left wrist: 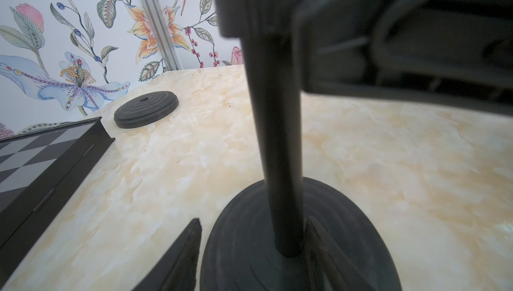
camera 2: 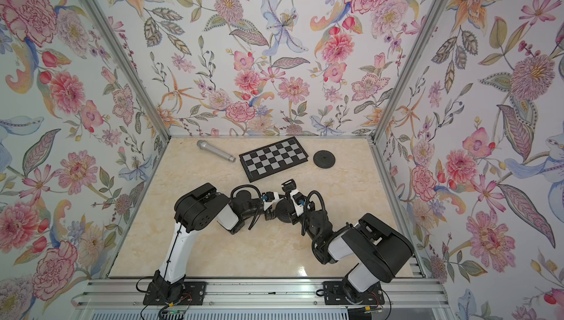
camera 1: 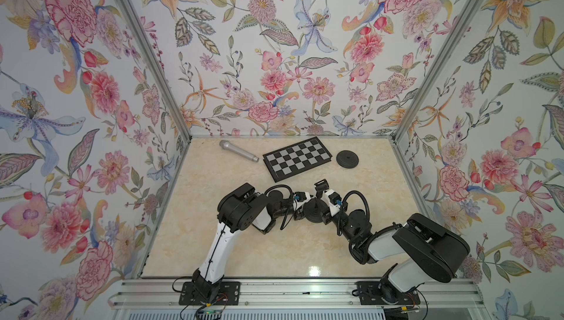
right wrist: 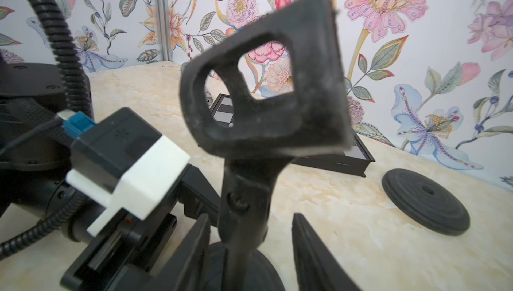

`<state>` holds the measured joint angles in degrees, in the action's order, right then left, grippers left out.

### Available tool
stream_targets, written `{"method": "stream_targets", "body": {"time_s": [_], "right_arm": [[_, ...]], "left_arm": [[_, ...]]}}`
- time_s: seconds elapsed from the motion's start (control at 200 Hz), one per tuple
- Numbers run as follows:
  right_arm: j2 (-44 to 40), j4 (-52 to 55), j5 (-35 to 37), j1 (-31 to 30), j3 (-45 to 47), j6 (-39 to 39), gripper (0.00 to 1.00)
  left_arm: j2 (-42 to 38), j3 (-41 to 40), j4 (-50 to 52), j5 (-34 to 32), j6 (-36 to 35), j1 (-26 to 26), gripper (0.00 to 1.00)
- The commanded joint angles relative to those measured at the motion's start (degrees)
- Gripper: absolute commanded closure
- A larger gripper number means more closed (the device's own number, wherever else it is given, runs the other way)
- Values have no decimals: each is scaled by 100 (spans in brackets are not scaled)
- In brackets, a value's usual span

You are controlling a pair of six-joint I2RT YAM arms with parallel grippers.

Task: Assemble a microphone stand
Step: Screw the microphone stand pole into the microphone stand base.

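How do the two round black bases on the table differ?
The near base has the pole standing upright in its centre hole; the far base has an empty hole. The near base has the left gripper and right gripper open around its pole; the far base lies alone beside the chessboard. Both are black, round, ridged and flat on the table.
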<state>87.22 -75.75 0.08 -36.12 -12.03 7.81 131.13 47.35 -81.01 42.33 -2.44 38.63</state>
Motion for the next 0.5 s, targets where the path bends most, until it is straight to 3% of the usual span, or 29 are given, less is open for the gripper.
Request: {"method": "stream_targets", "body": {"time_s": [0.0,0.105,0.265,0.495], "right_arm": [[-711,1451,-2919,618,-408,402,42],[-1051,2692,-4064,1078,-868,969,40],[-945,3787,-5006,1529,-1489,1483,42],[-477,4050,-5374,1766,-2026,1453,62]], "left_arm": [[277,-235,844,-77,-354,-34,40],[263,-287,768,-43,-292,-102,40],[303,-279,682,4,-244,-101,40],[301,-251,794,-38,-252,-94,40]]}}
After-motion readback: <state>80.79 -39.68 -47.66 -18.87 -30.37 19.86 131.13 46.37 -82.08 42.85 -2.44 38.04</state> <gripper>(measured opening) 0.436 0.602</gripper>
